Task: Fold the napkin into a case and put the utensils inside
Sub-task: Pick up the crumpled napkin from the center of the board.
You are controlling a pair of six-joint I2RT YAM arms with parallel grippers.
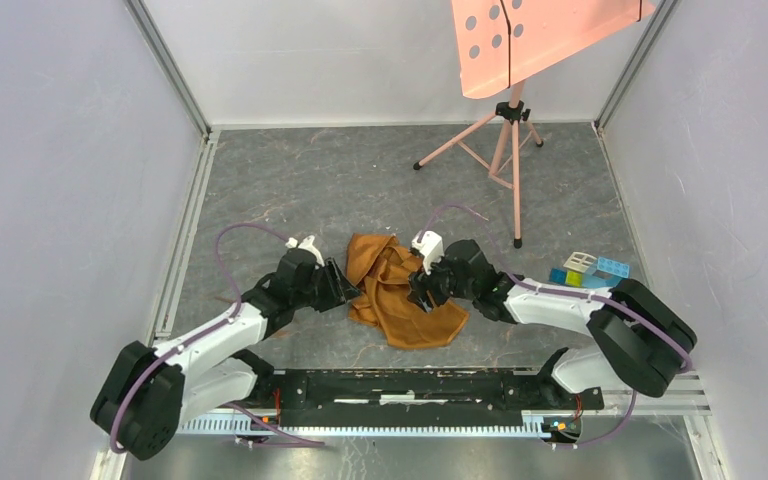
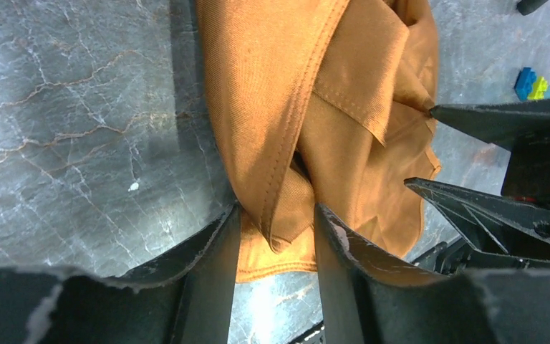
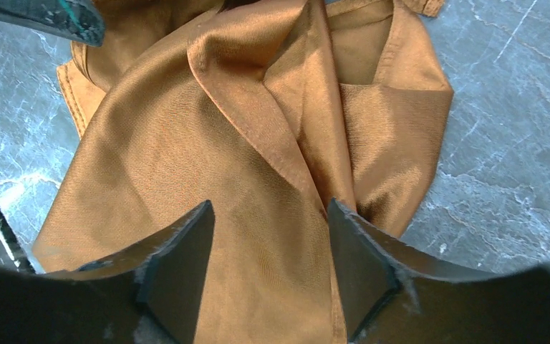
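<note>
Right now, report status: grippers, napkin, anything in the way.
Left gripper astride a napkin fold, grip unconfirmed. Right gripper open over the cloth. Napkin crumpled, not yet a case. Toy blocks off right, not in the way.

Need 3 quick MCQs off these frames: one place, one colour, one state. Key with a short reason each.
1. Where are the blocks?
A) on the napkin
B) beside the right arm, right of the napkin
C) in the far left corner

2. Napkin colour?
A) blue
B) white
C) orange-brown

3. Napkin state?
A) crumpled in loose folds
B) neat narrow packet
C) spread fully flat

Key:
1 B: the top view shows them next to the right arm, clear of the cloth.
2 C: it is the same orange-brown in all three views.
3 A: both wrist views show overlapping folds and turned hems.
</note>
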